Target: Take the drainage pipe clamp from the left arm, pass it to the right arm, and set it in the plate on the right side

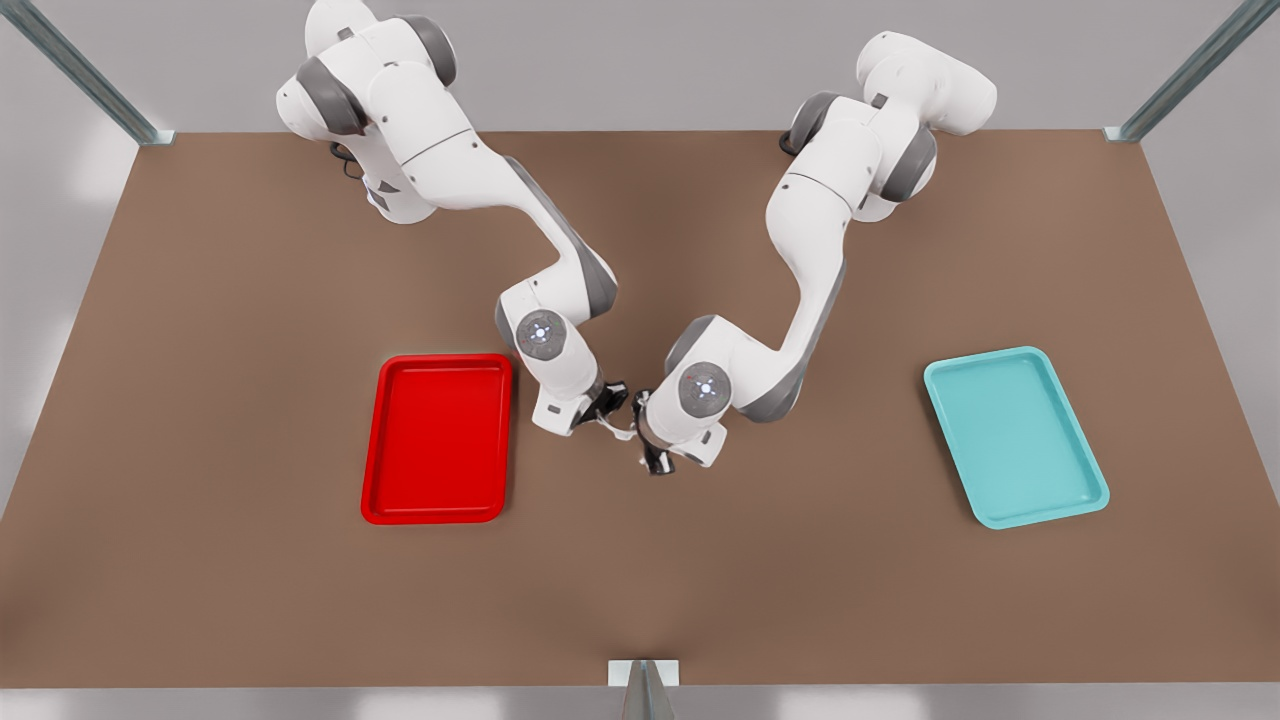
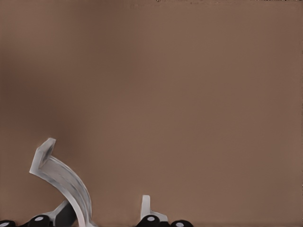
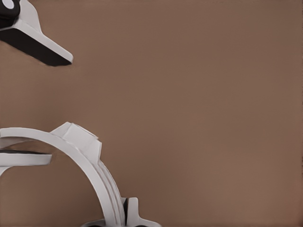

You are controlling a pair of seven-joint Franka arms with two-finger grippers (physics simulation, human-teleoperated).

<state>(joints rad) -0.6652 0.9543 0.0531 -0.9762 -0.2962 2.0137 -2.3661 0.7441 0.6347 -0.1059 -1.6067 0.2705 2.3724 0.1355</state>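
The drainage pipe clamp (image 1: 617, 430) hangs in the air above the table (image 1: 300, 600), between the 2 arms, near the middle of the front view. It touches neither tray.

In the right wrist view the white strap runs down between the fingers of the right pincer (image 1: 608, 408), which looks clenched on 1 end of it. This pincer sits at about 10 o'clock of the clamp in the front view.

The left pincer (image 1: 650, 455) is at about 4 o'clock of the clamp. In the left wrist view its fingers (image 2: 146, 207) stand apart, and the strap lies against only 1 of them, so I judge it released.

The step in hand is the end of the handover. To do it well, the left arm should draw straight back toward 3 o'clock, without brushing the free flared end. The right arm should wait until the strap is free, because the strap is thin and may turn in the grip.

The plate (image 1: 372, 450) lies at 9 o'clock of the clamp, quite near. The teal tray (image 1: 985, 356) lies well apart at 3 o'clock.
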